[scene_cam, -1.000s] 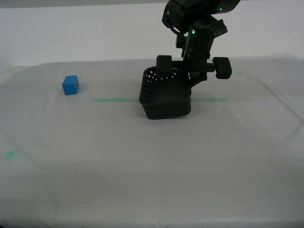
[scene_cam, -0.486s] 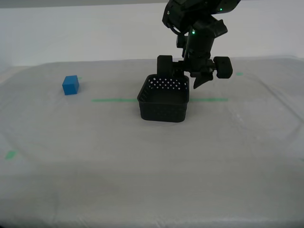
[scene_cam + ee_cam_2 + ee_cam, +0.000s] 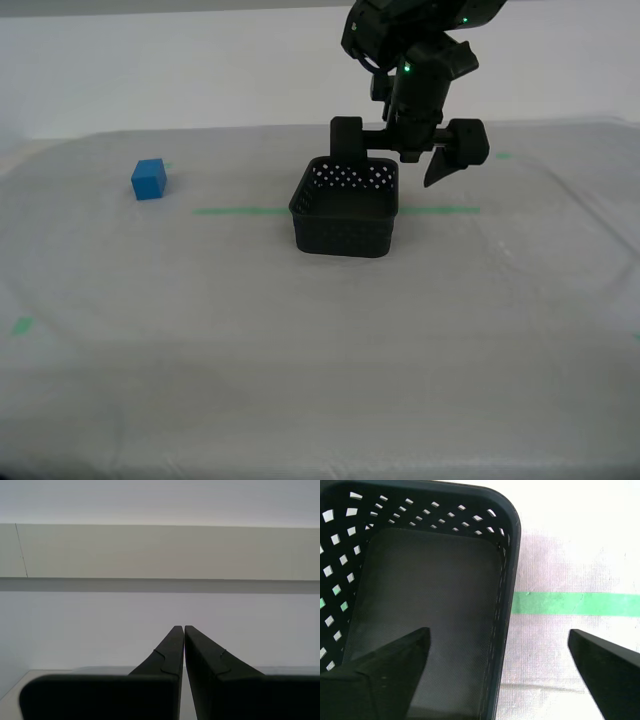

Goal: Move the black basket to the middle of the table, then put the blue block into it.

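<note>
Table (image 3: 300, 380) first: the black basket (image 3: 344, 212) sits upright near its middle on the green tape line (image 3: 235, 211), with the blue block (image 3: 148, 179) well apart at about 9 o'clock. My first gripper (image 3: 410, 152) hangs spread wide over the basket's 3 o'clock wall, gripping nothing. Lifting crooked could snag that rim and tip it. My second gripper (image 3: 180, 647) is pressed closed on nothing, and its view shows no table.

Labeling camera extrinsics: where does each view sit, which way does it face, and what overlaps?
Exterior view: on the robot, off the arms, facing across the table; shows an arm above the black basket, blue block toward its left.
First wrist view: on my first gripper, looking down; open fingers straddle the basket wall.
Second wrist view: on my second gripper, facing a wall; fingers together.
Shared: exterior and first wrist both show basket and green tape line.
</note>
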Controlling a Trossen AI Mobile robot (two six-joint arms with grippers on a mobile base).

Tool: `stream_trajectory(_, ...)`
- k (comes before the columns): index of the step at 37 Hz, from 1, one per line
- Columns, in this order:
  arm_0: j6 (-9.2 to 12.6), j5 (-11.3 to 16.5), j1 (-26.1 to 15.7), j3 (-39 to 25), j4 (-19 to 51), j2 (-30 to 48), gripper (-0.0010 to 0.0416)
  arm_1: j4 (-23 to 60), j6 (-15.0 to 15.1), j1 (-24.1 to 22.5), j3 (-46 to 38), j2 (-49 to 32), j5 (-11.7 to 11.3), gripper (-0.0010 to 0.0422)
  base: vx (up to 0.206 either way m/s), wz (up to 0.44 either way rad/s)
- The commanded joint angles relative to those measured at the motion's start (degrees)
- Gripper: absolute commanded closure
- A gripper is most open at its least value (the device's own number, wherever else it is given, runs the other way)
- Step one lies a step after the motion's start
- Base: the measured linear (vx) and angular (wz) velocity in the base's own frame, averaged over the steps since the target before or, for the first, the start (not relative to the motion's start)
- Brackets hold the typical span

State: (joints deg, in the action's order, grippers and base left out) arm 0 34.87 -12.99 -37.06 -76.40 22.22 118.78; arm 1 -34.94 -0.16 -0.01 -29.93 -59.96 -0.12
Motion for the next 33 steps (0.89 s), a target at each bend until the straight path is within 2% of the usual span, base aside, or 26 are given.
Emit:
stream_trajectory(1,-3.2,-0.4,0.0,0.0,-0.8,0.0,0.001,-0.3,0.2,0.0,-0.1,0.0,-0.1,0.0412,0.0,0.0)
stream_trajectory(4,-4.9,-0.4,0.0,0.0,-1.0,0.0,0.0019,-0.3,0.2,0.0,-0.1,0.0,-0.1,0.0412,0.0,0.0)
stream_trajectory(11,-4.9,-0.4,0.0,0.0,-1.0,0.0,0.0002,-0.3,0.2,0.0,-0.1,0.0,0.0,0.0412,0.0,0.0)
stream_trajectory(24,-4.9,-0.3,0.0,0.0,-0.8,-0.5,0.0005,-0.3,0.2,0.0,-0.1,0.0,-0.1,0.0412,0.0,0.0)
stream_trajectory(33,-5.9,-0.3,0.0,0.0,0.7,-2.8,0.0005,-0.3,0.2,0.0,-0.1,0.0,-0.1,0.0412,0.0,0.0)
